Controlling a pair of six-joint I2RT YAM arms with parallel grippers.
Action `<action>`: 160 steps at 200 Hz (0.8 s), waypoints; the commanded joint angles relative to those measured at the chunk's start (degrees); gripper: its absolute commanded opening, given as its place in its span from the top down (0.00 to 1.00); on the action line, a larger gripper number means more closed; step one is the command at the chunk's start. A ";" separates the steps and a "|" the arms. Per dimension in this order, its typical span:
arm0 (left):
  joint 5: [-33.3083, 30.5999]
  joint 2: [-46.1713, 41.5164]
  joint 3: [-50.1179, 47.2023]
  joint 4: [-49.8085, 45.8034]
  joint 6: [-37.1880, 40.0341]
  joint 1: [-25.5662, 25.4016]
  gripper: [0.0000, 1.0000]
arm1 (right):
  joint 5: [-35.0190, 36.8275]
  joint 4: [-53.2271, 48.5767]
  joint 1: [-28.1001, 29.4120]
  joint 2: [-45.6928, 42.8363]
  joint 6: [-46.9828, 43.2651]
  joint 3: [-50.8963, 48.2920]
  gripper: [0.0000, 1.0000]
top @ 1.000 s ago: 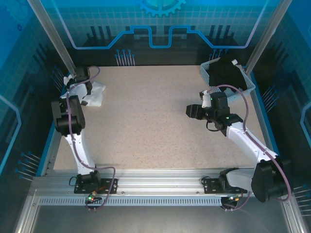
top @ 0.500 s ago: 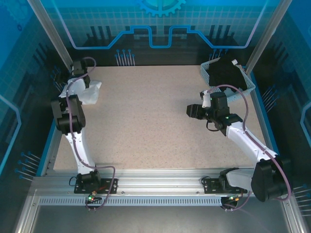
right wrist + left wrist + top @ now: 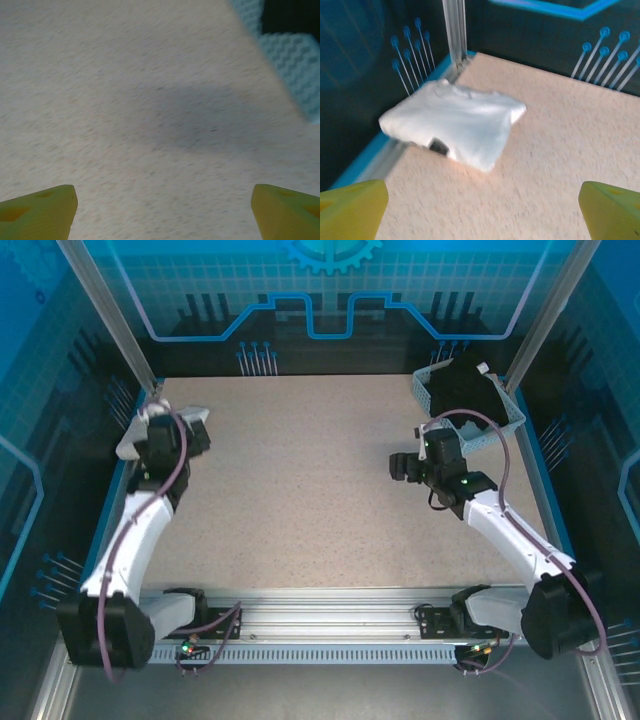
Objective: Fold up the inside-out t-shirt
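**Count.** Two arms: left arm (image 3: pixel 130 540), right arm (image 3: pixel 510 530). Two grippers. One white t-shirt (image 3: pixel 455 122), one basket (image 3: pixel 505 415), one black garment (image 3: pixel 465 385) lying in that basket. One speckled table (image 3: pixel 300 490).

**Grippers.** Left gripper (image 3: pixel 482 200): the yellow fingers (image 3: pixel 355 207) stand wide apart at the two bottom corners of its wrist view, with nothing between them but bare table. Right gripper (image 3: pixel 163 200): the same, fingers spread wide over bare table, nothing held.

**T-shirt versus gripper.** The t-shirt lies as a flat, roughly rectangular folded bundle in the far-left corner of the table, close to the foot of the metal post (image 3: pixel 454 25). Seen from the left wrist, it sits ahead of the open fingers and a little to their left, apart from them, with a strip of table between. Its left side reaches the blue edge rail (image 3: pixel 365 160) and seems to overhang it slightly. There is a small dark hollow in its near edge. The right gripper hovers over the right half of the table, well apart from the shirt.

**Edges and room.** The basket sits in the far-right corner; a part of it shows at the upper right of the right wrist view (image 3: pixel 285 55), near that gripper. The middle of the table between the two arms is bare. The shirt's corner is tight, with post and dark wall just behind and left of it. To its right and on its near side the table is free.
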 commanded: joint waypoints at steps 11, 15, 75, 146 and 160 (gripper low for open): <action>4.06 -10.82 -18.37 15.86 -5.17 0.30 0.01 | 16.78 9.94 0.42 -4.37 -7.64 -8.41 0.00; 3.81 -11.84 -20.17 17.51 -4.67 0.35 0.01 | 17.18 12.70 0.44 -4.65 -8.96 -10.25 0.00; 8.82 2.17 -28.76 43.21 6.06 1.09 0.01 | 6.12 45.53 -9.83 4.29 -11.93 -24.51 0.00; 12.51 16.16 -24.59 47.22 9.11 2.41 0.01 | -3.42 59.28 -13.01 16.67 -14.44 -24.56 0.00; 13.92 15.15 -26.09 48.91 9.82 2.09 0.01 | -5.01 63.80 -13.18 18.58 -15.23 -25.94 0.00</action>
